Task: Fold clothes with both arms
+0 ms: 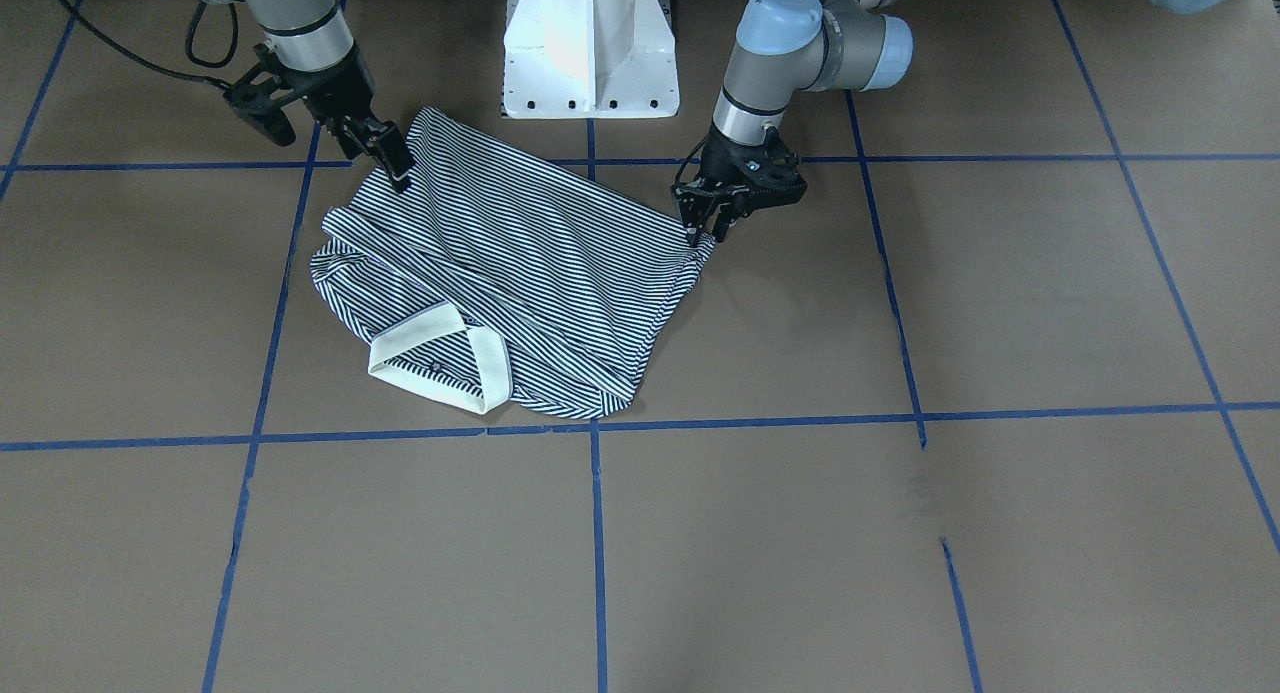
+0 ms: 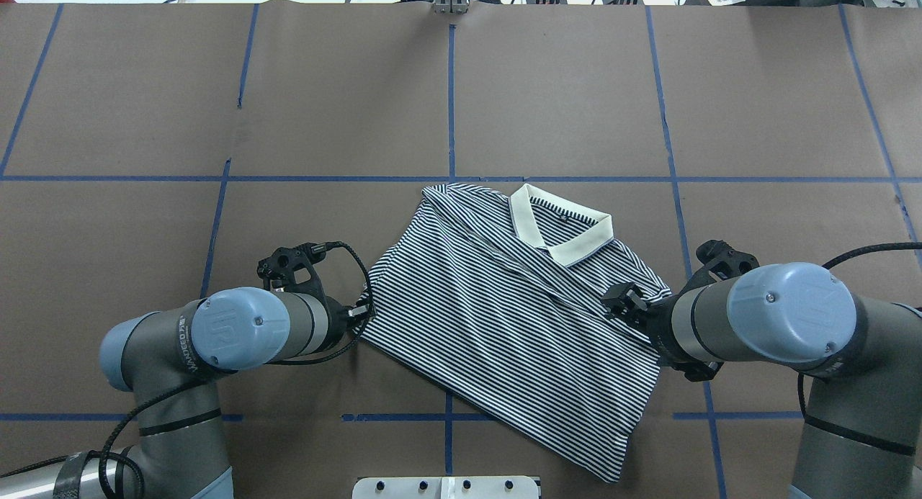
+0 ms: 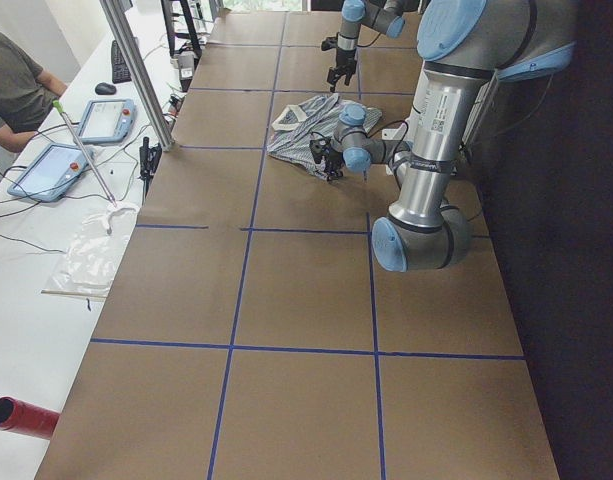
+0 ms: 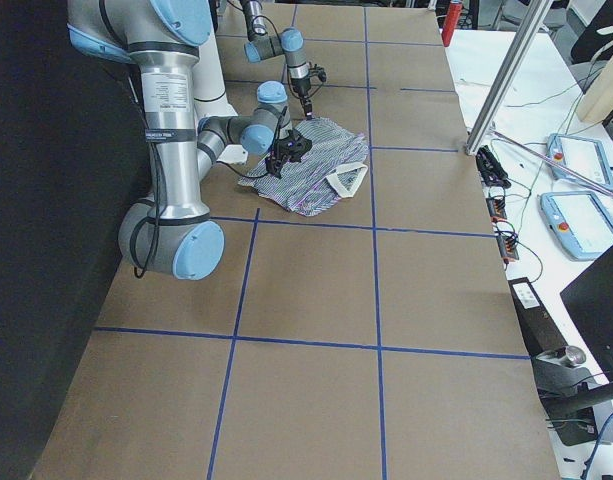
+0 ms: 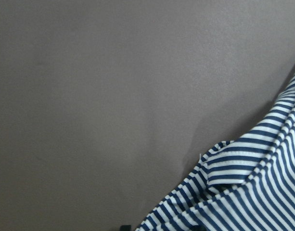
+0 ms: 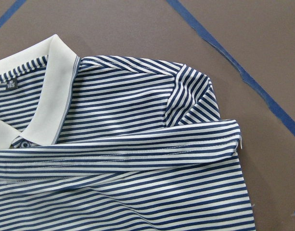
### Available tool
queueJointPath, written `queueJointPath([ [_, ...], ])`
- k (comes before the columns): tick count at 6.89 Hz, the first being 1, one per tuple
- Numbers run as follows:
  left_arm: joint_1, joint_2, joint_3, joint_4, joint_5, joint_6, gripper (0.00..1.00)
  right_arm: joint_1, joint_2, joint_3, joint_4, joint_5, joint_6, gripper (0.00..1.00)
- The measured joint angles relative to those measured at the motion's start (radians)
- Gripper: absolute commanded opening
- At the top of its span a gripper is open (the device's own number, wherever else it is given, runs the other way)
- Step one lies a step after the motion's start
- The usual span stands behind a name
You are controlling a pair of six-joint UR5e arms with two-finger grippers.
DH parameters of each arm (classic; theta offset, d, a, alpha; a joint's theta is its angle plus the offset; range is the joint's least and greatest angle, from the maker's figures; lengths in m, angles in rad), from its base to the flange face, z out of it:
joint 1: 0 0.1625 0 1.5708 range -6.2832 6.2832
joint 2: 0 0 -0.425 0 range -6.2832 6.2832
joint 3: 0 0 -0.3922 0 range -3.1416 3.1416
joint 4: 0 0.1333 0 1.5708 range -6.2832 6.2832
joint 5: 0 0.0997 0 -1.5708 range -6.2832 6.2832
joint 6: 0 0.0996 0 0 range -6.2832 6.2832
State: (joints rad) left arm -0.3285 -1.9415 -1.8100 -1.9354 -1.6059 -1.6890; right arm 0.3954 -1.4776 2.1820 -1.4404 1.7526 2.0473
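On table [image 1: 900, 533]: soft striped polo shirt [image 1: 540, 253]; left end effector [image 1: 702, 235] closing on edge; right end effector [image 1: 398, 171] unclear.

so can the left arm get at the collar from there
Probably yes: nothing stands between the left pincer and the collar, only the shirt. The right pincer sits nearer, though.

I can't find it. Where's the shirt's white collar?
In the overhead view, the cream collar sits at the far edge of the shirt, nearer the right pincer.
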Motion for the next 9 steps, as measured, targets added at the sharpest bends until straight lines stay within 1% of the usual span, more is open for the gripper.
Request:
queueJointPath([
  [2,-0.011,0.000,-0.028,0.053,0.000,0.030,0.00,0.001,0.000,0.000,0.000,0.000,0.000,1.00],
  [4,-0.071,-0.001,-0.071,0.106,0.001,0.166,0.00,0.006,0.004,0.002,0.000,0.000,0.001,1.00],
  [5,-0.124,-0.015,-0.060,0.107,0.001,0.258,0.00,0.013,0.007,0.003,0.000,0.001,0.000,1.00],
  [6,-0.192,-0.062,-0.001,0.095,0.000,0.334,0.00,0.025,0.008,0.003,0.001,0.003,0.000,1.00],
  [7,-0.260,-0.128,0.098,0.059,0.000,0.384,0.00,0.036,0.013,0.003,0.004,0.002,-0.001,1.00],
  [8,-0.333,-0.204,0.248,-0.024,-0.001,0.431,0.00,0.047,0.028,0.003,0.006,-0.002,-0.001,1.00],
  [9,-0.389,-0.283,0.418,-0.124,-0.001,0.471,0.46,0.055,0.041,0.000,0.005,-0.004,-0.001,1.00],
])
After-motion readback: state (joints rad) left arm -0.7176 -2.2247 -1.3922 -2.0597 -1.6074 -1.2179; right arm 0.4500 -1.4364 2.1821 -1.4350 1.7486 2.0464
